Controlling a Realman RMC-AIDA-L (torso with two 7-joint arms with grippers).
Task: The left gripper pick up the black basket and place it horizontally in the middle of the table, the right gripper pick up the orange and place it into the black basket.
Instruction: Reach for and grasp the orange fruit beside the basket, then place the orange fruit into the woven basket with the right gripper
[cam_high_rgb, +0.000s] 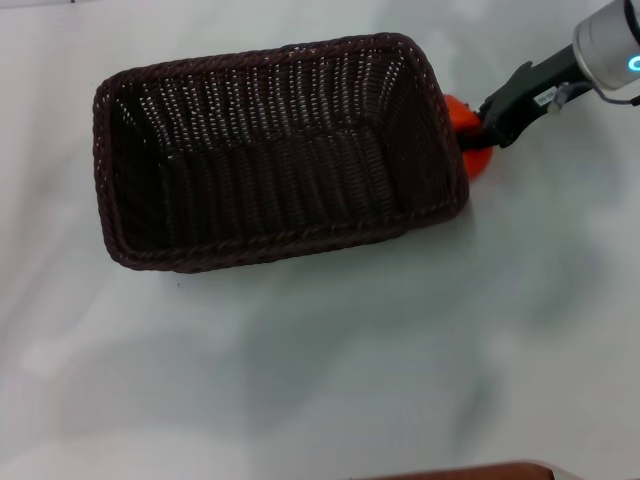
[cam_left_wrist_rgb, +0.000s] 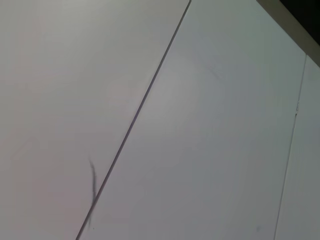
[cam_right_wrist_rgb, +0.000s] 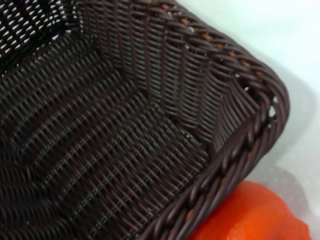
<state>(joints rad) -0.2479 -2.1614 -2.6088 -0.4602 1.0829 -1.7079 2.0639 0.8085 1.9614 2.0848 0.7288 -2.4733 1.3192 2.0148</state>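
The black basket (cam_high_rgb: 270, 150) lies lengthwise across the middle of the table (cam_high_rgb: 330, 360), open side up and empty. It fills most of the right wrist view (cam_right_wrist_rgb: 110, 130). The orange (cam_high_rgb: 476, 160) sits just outside the basket's right end, partly hidden by the rim and by my right gripper (cam_high_rgb: 490, 122). It also shows in the right wrist view (cam_right_wrist_rgb: 250, 215), below the braided rim. My right gripper reaches in from the upper right and is at the orange, with black parts across it. My left gripper is out of view.
The left wrist view shows a pale flat surface (cam_left_wrist_rgb: 210, 150) with thin seams, and a dark area with a brownish border in the upper right corner. A brown edge (cam_high_rgb: 470, 472) shows at the near side of the table.
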